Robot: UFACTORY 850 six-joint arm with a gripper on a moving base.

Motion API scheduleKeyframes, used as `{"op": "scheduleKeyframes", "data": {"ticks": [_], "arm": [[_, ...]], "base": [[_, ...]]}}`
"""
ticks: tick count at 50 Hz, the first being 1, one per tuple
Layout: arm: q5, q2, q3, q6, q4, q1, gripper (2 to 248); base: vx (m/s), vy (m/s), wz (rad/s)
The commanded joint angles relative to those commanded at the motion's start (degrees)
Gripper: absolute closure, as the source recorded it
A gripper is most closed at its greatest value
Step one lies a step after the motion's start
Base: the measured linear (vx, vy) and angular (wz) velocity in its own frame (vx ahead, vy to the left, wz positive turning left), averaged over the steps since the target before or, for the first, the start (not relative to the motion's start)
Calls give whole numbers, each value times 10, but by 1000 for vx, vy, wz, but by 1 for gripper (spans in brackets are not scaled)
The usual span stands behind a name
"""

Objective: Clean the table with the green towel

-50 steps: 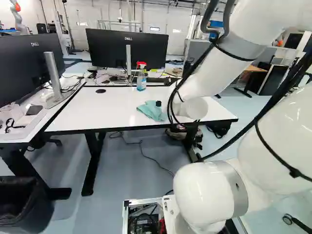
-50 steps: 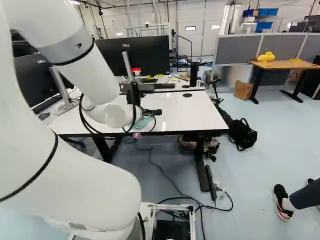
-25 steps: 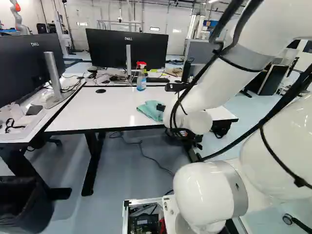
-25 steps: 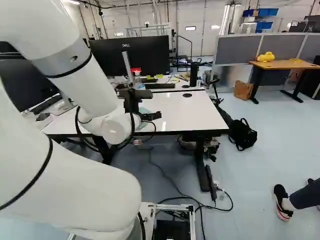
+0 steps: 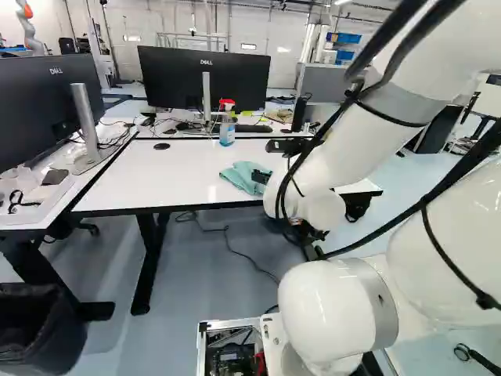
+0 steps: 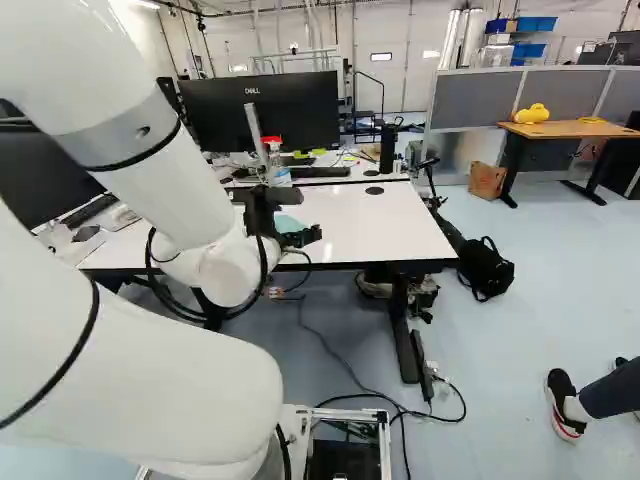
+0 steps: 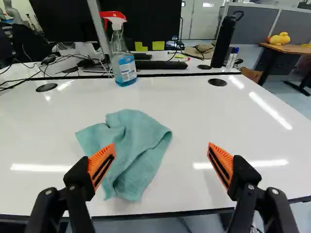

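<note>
Towel: your green towel (image 7: 127,148) lies crumpled in a loose heap on the white table (image 7: 252,121), towards its near edge, ahead of the gripper and closer to the left finger's pad than to the right one.
Handling: judge it light, soft and limp. It will fold and drape rather than hold a shape, and on this glossy top it should slide easily once you press on it.
Where to grip: the raised, bunched folds near the middle of the heap give you the most cloth to pinch. The thin flat corner nearest the table edge looks harder to catch.
Gripper: your gripper (image 7: 160,162) stands wide apart and holds nothing. Both orange pads are clear of the cloth, hovering above the table.
Around it: a spray bottle (image 7: 121,60) with blue liquid stands well behind the towel at the far side of the table. A dark flask (image 7: 224,33) stands further back, and monitors (image 5: 203,76) sit on the desk beyond.
Task state: the table shows no stain or spill that you can make out, so the pictures do not settle whether wiping is ahead or over.
Change: against the pictures a second ago, your arm has moved only slightly and kept its height, so the gripper still hovers close to the towel. The towel has not shifted on the table, and the base has not moved.
</note>
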State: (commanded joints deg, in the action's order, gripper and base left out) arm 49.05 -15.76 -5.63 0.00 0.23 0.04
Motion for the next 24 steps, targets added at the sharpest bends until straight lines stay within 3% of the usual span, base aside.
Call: {"op": "scheduleKeyframes", "data": {"ticks": [24], "arm": [[9,-2,6,0,-2,0,3]], "base": [[0,0,0]]}}
